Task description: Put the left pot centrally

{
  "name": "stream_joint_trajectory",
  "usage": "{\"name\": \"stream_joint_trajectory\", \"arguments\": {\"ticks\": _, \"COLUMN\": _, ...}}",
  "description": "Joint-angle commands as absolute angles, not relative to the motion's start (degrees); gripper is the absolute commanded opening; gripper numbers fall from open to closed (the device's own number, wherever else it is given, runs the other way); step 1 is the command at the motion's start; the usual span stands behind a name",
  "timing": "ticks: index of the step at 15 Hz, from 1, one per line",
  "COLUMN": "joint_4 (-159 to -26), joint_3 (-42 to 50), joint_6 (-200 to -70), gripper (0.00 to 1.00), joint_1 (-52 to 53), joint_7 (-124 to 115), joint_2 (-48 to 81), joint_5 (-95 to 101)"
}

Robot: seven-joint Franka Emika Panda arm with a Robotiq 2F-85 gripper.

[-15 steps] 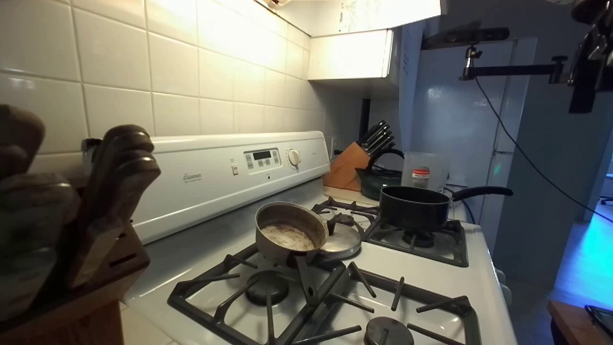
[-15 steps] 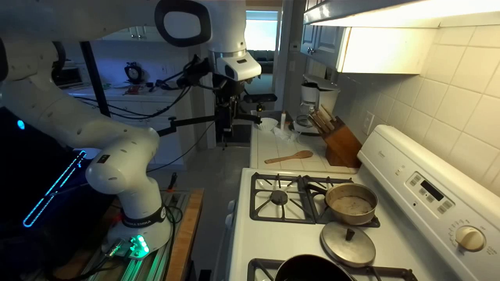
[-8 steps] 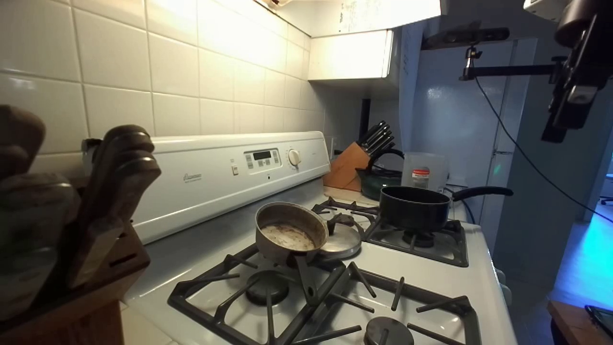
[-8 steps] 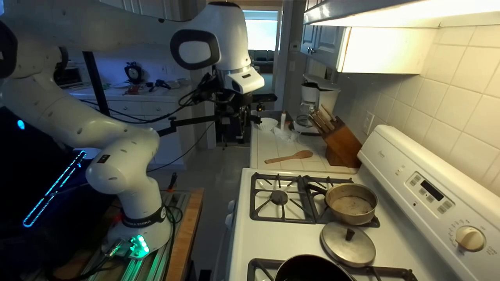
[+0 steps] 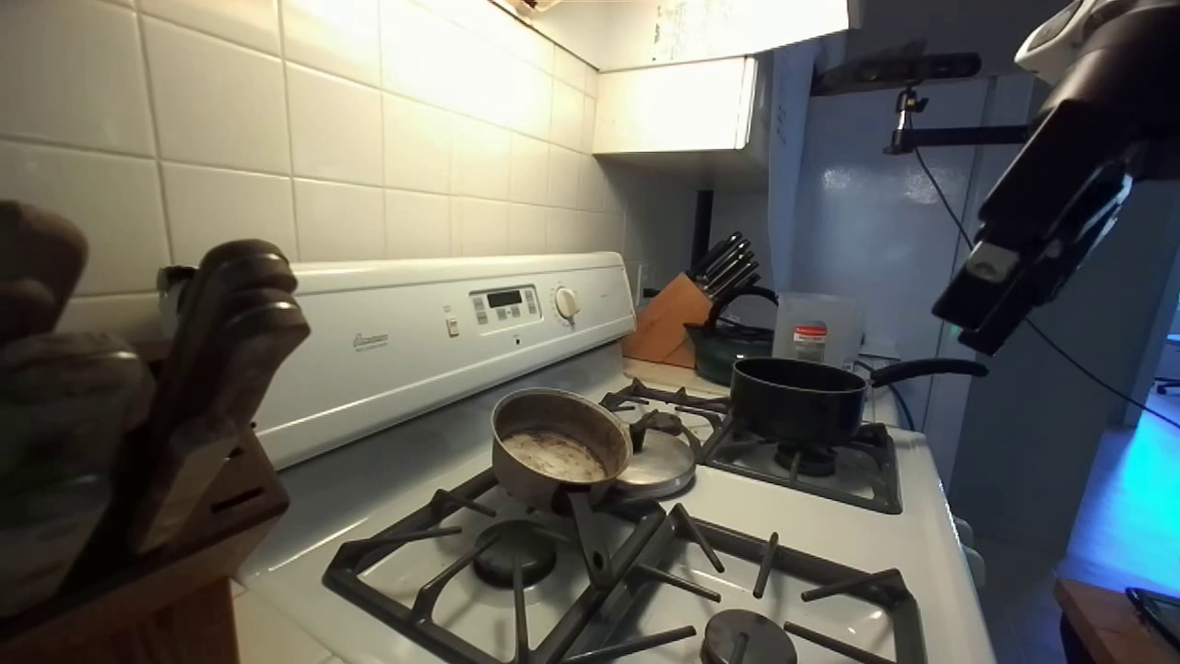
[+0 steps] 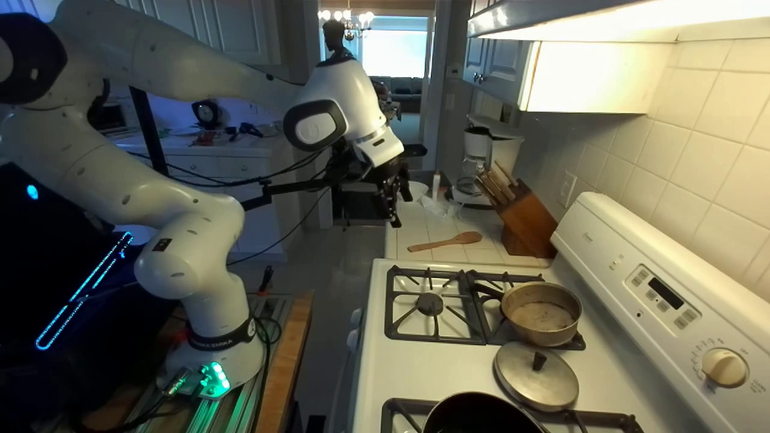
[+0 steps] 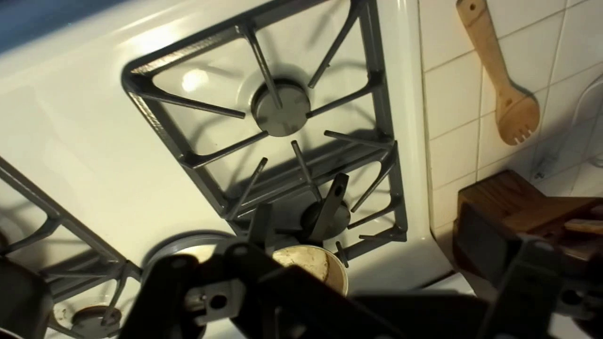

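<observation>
One knife block [image 5: 230,539] stands nearest in an exterior view, its handles too dim to count; near it on the counter [image 6: 415,227] lies one wooden spoon [image 6: 448,242]. Next comes the one gripper [image 6: 400,210], hanging well above the level of the stove [image 5: 765,503], its two fingers [image 7: 527,282] spread wide apart. Lower down are two grates [image 6: 475,313], front and rear, side by side. The one saucepan [image 5: 558,452] rests on the rear grate, its single handle pointing across toward the front one; I cannot tell whether it sits quite level. Just beyond, one lid [image 5: 659,466] lies knob up on the stove, partly hidden by the saucepan in an exterior view. Past it are two more grates, with one black pot [image 5: 800,406] standing on the front one. Farthest stand one kettle [image 5: 735,355], one pale tub [image 5: 834,323] and a second block [image 5: 666,323] with black-handled knives [image 5: 728,266].
</observation>
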State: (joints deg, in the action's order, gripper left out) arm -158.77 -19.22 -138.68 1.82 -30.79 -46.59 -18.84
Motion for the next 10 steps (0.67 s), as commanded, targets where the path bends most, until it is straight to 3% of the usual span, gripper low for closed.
{"name": "stream_joint_trajectory", "arguments": {"ticks": 1, "joint_4": -158.77, "joint_3": -24.09, "joint_6": -150.62, "gripper": 1.00, "joint_1": 2.38, "joint_7": -35.95, "joint_2": -39.61, "joint_5": -18.09}}
{"name": "stream_joint_trajectory", "arguments": {"ticks": 6, "joint_4": -158.83, "joint_3": -31.81, "joint_6": -167.77, "gripper": 1.00, "joint_1": -3.81, "joint_7": -41.19, "joint_2": -30.08, "joint_5": -10.23}}
{"name": "stream_joint_trajectory", "arguments": {"ticks": 10, "joint_4": -157.84, "joint_3": -43.73, "joint_6": -174.94, "gripper": 1.00, "joint_1": -19.96, "joint_7": -47.82, "joint_2": -26.91, "joint_5": -1.95}}
